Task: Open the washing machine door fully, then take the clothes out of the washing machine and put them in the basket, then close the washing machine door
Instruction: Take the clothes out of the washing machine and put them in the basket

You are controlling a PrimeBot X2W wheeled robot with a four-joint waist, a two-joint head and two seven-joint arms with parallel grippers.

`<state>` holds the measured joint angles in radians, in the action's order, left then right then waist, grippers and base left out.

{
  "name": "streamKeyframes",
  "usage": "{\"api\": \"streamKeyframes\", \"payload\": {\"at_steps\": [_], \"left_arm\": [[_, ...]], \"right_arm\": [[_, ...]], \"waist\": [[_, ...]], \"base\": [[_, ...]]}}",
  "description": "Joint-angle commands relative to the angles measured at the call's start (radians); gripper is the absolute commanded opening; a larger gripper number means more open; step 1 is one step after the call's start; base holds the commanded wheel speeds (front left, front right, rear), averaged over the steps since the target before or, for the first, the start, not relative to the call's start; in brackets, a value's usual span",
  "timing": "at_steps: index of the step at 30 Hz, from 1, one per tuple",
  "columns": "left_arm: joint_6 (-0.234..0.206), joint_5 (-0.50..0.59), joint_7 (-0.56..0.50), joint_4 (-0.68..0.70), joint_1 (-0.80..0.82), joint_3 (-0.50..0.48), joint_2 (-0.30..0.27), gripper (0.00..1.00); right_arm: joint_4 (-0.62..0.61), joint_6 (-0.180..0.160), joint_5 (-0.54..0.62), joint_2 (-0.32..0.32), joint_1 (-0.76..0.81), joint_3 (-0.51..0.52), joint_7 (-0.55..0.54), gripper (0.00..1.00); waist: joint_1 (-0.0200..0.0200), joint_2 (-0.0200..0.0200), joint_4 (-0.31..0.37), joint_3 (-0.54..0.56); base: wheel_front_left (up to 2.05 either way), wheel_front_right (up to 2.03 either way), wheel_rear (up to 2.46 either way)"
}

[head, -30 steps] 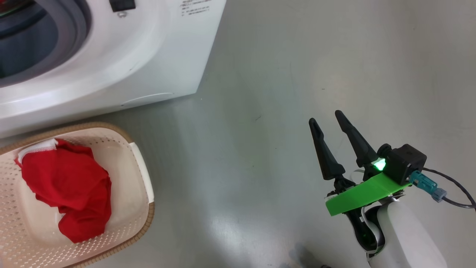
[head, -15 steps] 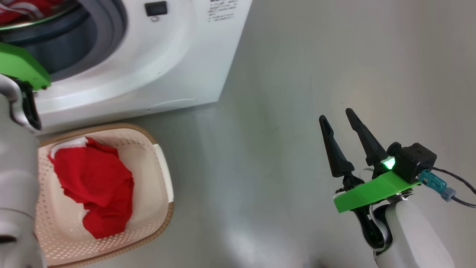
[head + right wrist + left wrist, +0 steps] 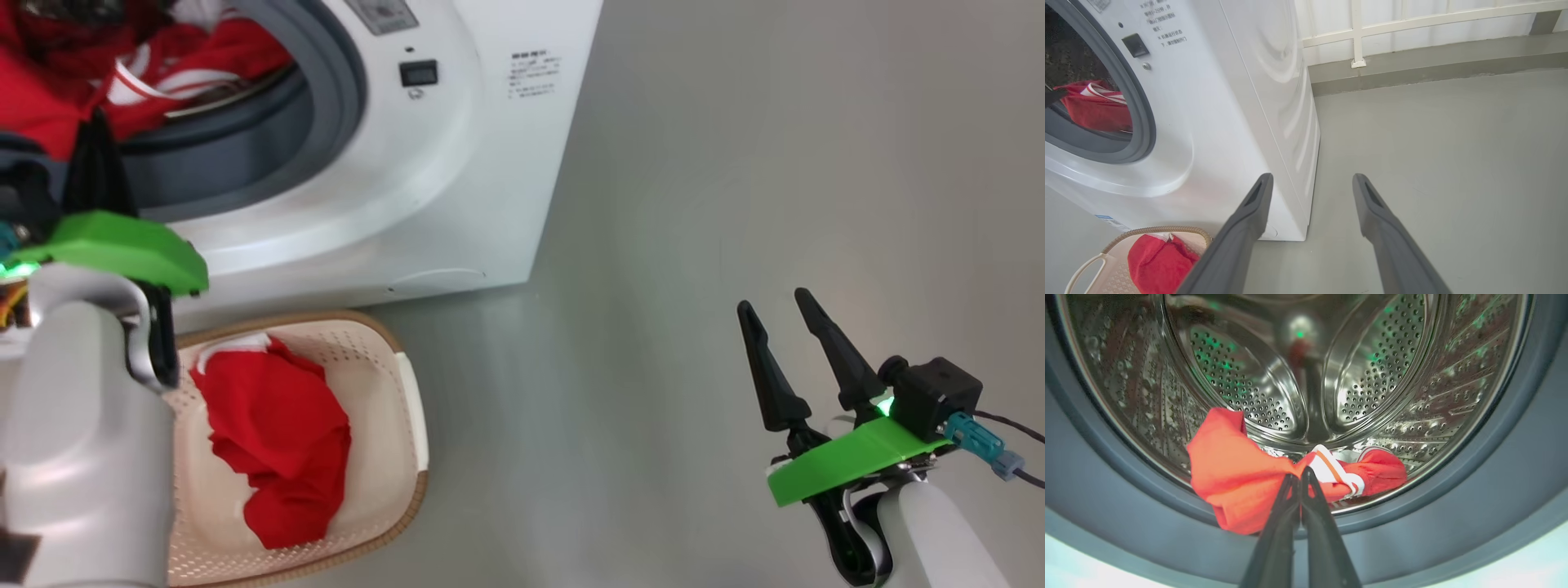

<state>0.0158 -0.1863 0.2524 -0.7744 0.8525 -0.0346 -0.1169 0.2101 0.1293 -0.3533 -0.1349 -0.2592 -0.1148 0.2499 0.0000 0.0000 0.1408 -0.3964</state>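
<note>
The washing machine (image 3: 457,180) stands at the upper left, its grey seal around the open drum; the door is out of view. Red clothes (image 3: 1233,477) with white trim lie at the drum's front lip, also seen as clothes (image 3: 49,98) in the head view. My left gripper (image 3: 1300,475) is inside the drum mouth, shut on that red cloth, which bunches at its tips. The basket (image 3: 408,408) sits on the floor below the machine with one red garment (image 3: 277,441) in it. My right gripper (image 3: 774,298) hangs open over bare floor, far right of the basket.
Grey floor stretches to the right of the machine (image 3: 1229,122). A wall with a white rail (image 3: 1357,36) runs behind it. The basket's rim (image 3: 1163,230) lies close to the machine's front. A cable (image 3: 1004,425) trails from my right wrist.
The head camera has swung left, bringing the drum, the red clothes in it and my left arm into the picture. The right gripper stays open and the basket's garment lies as before.
</note>
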Motion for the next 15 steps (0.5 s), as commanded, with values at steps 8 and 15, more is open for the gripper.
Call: {"api": "streamKeyframes", "payload": {"at_steps": [8,15], "left_arm": [[0.045,0.031,0.009,0.185,-0.139,-0.042,-0.001,0.0],[0.072,0.035,0.009,0.323,-0.259,-0.059,0.026,0.0]], "right_arm": [[-0.018,0.001,0.005,-0.02,0.057,0.002,0.012,1.0],[-0.016,0.001,0.005,-0.03,0.09,0.012,0.012,1.0]], "waist": [[0.0,0.0,-0.064,0.1],[0.0,0.0,-0.091,0.152]], "base": [[0.0,0.0,0.0],[0.0,0.0,0.0]]}}
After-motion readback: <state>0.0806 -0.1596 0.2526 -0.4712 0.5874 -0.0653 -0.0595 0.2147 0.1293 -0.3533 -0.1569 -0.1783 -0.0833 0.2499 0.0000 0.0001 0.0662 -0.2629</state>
